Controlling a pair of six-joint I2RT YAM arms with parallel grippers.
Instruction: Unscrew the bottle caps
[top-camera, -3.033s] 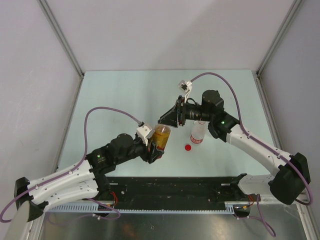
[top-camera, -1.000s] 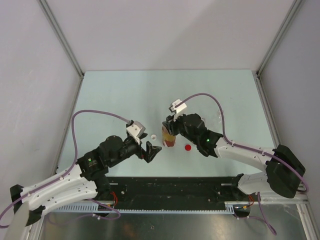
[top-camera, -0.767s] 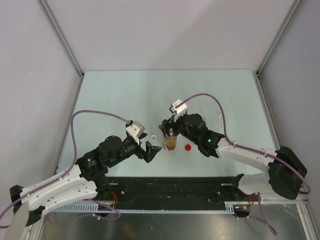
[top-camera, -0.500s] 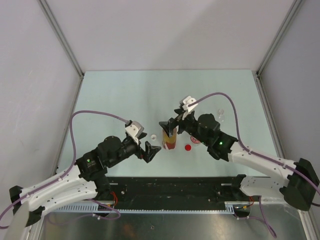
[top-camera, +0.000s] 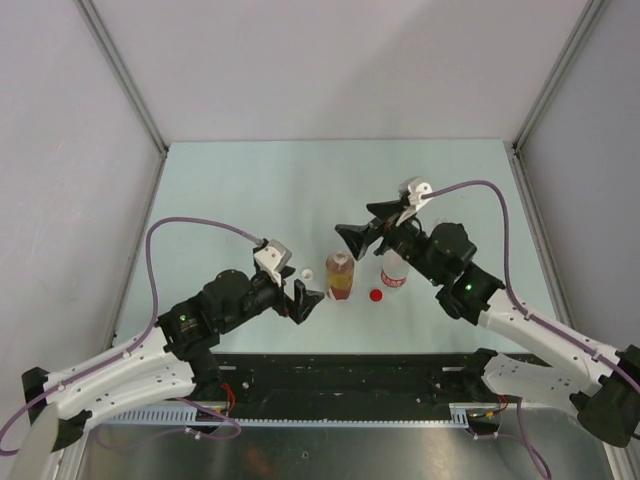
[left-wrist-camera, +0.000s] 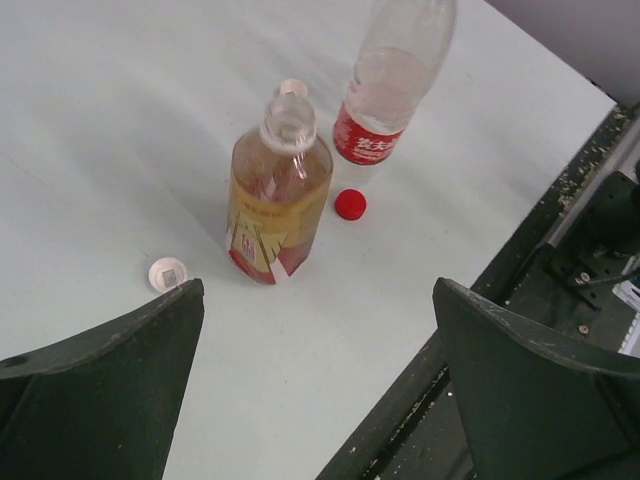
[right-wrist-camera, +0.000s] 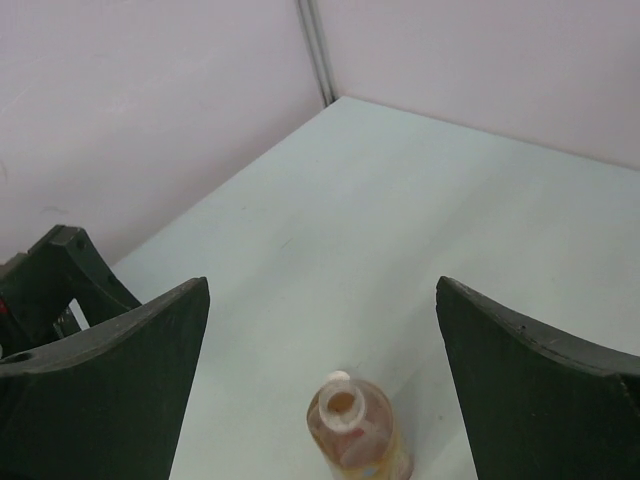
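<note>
The amber bottle (top-camera: 340, 277) stands upright on the table with its neck open (left-wrist-camera: 288, 120), between the two arms. Right of it stands the red-and-white-labelled bottle (top-camera: 393, 270), also without a cap (left-wrist-camera: 385, 110). A red cap (top-camera: 376, 295) lies between them at the front (left-wrist-camera: 350, 204). A white cap (top-camera: 307, 274) lies left of the amber bottle (left-wrist-camera: 167, 273). Another pale cap (left-wrist-camera: 293, 88) shows behind the amber bottle's neck. My left gripper (top-camera: 303, 300) is open, raised and just left of the amber bottle. My right gripper (top-camera: 368, 228) is open, raised behind the bottles. The plain clear bottle is hidden.
The dark rail (top-camera: 350, 375) runs along the table's front edge, to the right of the red cap in the left wrist view. Grey walls and a metal corner post (right-wrist-camera: 315, 50) close the table at the back. The right arm (top-camera: 470, 290) crosses the right half.
My right gripper opened, let go of the amber bottle, and drew back up and to the right. The bottle stays standing. The left arm has moved slightly.
</note>
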